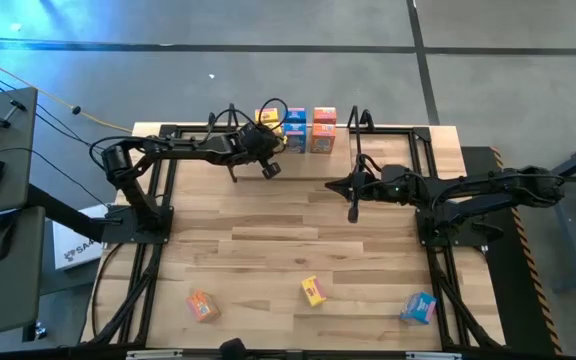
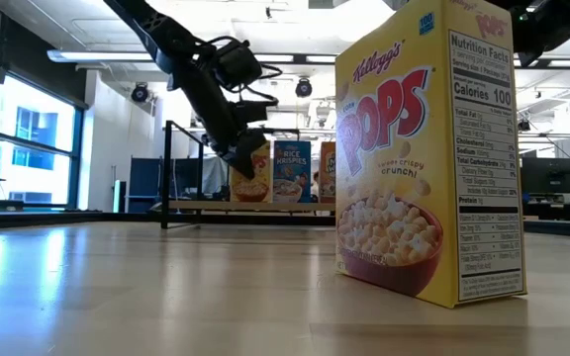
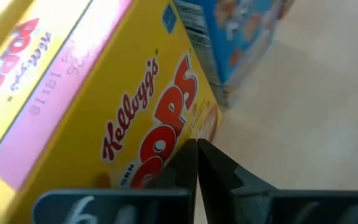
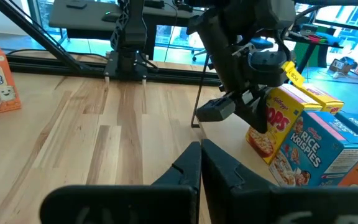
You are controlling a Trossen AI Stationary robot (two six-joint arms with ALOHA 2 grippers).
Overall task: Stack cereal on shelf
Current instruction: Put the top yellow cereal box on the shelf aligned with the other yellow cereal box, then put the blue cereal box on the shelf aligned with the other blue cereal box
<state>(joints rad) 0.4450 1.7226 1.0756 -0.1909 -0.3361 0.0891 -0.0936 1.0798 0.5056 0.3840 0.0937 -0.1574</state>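
Observation:
On the shelf [image 2: 206,205] at the table's far edge stand a yellow cereal box [image 4: 267,127], a blue one [image 1: 294,128] and an orange one [image 1: 323,128]. My left gripper [image 3: 196,149] is shut, its tips at the printed front of the standing yellow box [image 3: 135,118]. My right gripper [image 1: 353,212] hangs shut over the table's middle, holding nothing. Three more boxes rest on the near tabletop: orange [image 1: 202,305], yellow [image 1: 313,290] and blue [image 1: 419,307]. My left gripper's shut fingertips [image 3: 188,155] meet the front face [image 3: 166,146] of the standing yellow box, slanting down from the near side. Whether they press on it or stop just short, I cannot tell. The box stands upright on the shelf.
The shelf's black wire loops [image 1: 360,122] rise at both its ends. Black frame rails [image 1: 153,200] run along the table's left and right sides. In the low view the near yellow box [image 2: 424,158] fills the right half and hides what stands behind it.

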